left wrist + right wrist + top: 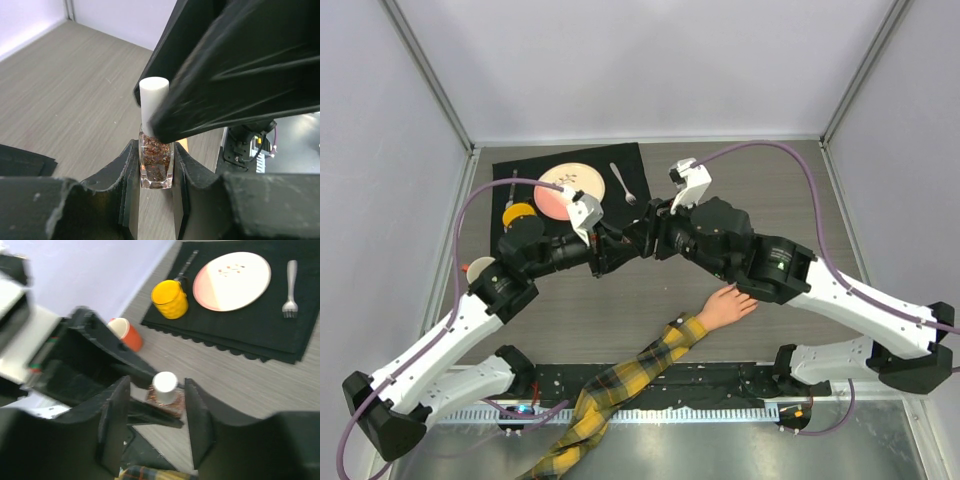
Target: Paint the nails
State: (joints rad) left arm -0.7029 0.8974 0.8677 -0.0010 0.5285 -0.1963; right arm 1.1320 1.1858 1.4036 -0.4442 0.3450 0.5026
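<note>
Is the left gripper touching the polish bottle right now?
Touching. Left wrist view: the left gripper clamps both glass sides of the polish bottle, with no gap showing.

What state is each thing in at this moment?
Clear glass bottle of reddish-brown glitter polish: gripped, white cap on.
Left gripper: shut on the bottle.
Right gripper: open, fingers on either side of the cap.
Pale peach mannequin hand: lying on the table.
Yellow dimpled mug: upright on the black placemat.
</note>
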